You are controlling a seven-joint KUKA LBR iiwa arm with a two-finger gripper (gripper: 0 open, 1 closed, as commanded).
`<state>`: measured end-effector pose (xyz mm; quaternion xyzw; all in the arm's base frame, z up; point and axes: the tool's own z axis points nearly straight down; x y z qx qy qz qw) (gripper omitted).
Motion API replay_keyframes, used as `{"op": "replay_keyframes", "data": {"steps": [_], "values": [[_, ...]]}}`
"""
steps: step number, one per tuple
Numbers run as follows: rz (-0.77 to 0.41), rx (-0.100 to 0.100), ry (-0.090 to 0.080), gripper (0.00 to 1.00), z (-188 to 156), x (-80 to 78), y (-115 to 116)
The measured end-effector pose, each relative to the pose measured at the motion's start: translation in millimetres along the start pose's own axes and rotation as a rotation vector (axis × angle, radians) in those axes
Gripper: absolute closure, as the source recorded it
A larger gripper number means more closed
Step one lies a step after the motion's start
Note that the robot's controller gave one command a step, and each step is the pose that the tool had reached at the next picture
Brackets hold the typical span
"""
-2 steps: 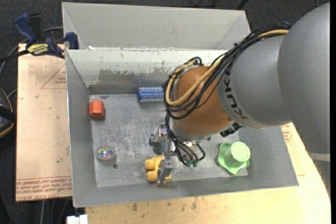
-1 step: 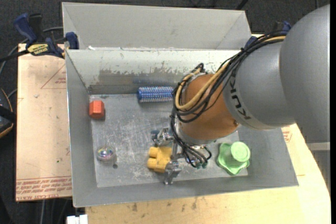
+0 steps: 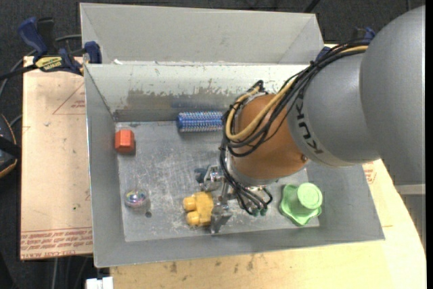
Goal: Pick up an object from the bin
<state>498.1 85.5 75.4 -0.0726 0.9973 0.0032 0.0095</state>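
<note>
My gripper [image 3: 215,198] is down at the bin floor near the front middle, below the orange wrist cover. It looks open, one metal fingertip [image 3: 212,176] toward the back and the other toward the front. A lumpy yellow toy [image 3: 195,208] lies right against its left side, with its right end reaching in between the fingers. Nothing is lifted. A small dark bluish piece [image 3: 202,174] lies just left of the rear finger. A green plastic lid-shaped thing [image 3: 301,203] sits to the right of the gripper.
An orange-red block [image 3: 124,140] lies at the left by the wall. A blue ridged bar [image 3: 200,121] lies along the back wall. A small clear ball [image 3: 135,199] rests at the front left. The arm and its cables cover the bin's right half.
</note>
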Motion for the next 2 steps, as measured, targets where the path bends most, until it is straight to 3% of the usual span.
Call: {"op": "replay_keyframes", "data": {"steps": [1, 2], "values": [[-0.012, 0.005, 0.01, 1.0, -113, -7.0, -9], [-0.695, -0.003, 0.014, 1.0, -178, -11.9, 59]]}}
